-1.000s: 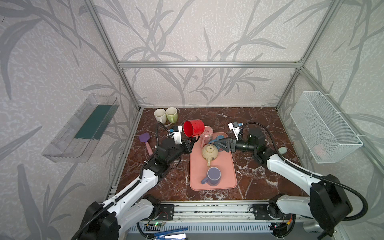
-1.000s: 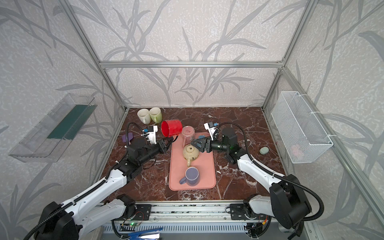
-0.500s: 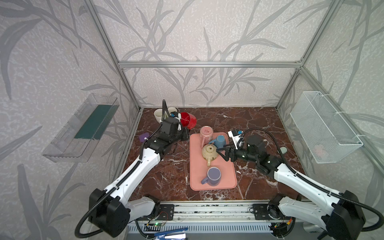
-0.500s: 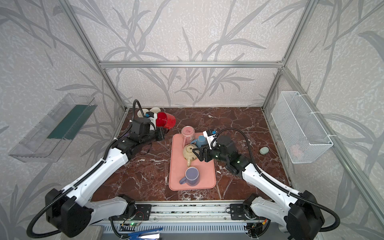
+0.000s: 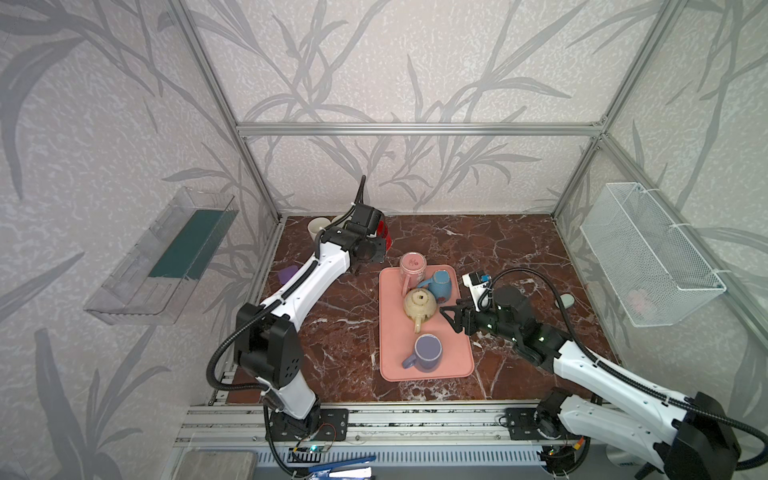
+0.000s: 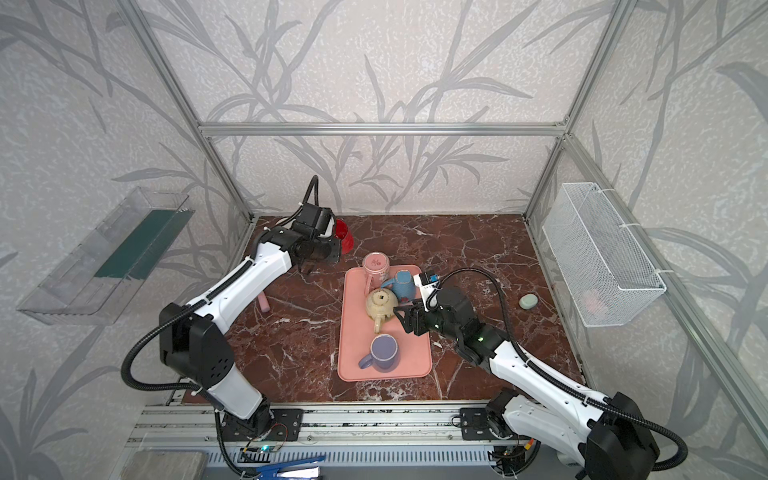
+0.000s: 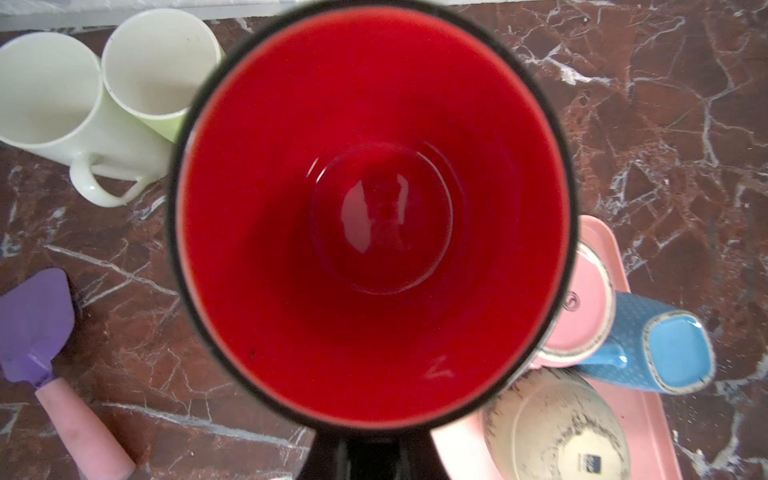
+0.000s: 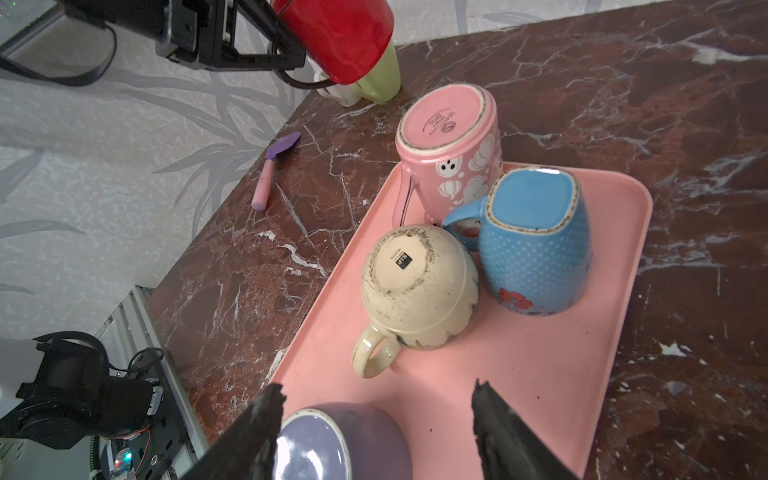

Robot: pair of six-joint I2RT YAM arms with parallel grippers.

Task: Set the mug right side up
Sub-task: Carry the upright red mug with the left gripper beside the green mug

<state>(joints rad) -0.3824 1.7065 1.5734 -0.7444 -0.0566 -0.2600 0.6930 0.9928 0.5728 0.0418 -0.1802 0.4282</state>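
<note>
Red glazed mug (image 8: 340,37) held in the air at the upper left of the dark red marble surface (image 5: 478,241), its base now tipped downward.

The left pincer (image 8: 289,43) is clamped narrow on the mug's handle, so the left wrist view looks straight into its mouth. It hangs just to the right of the white mug (image 7: 45,91) and the pale green mug (image 7: 162,66), both upright, which looks to me like the spot meant for it. The right pincer (image 8: 376,395) stands wide and holds nothing. It waits low over the pink plastic tray (image 8: 540,374), between the upturned purple mug (image 8: 340,444) and the upturned cream mug (image 8: 415,282), probably lined up for the next one. The pink mug (image 8: 449,137) and blue dotted mug (image 8: 536,245) also sit base up.
</note>
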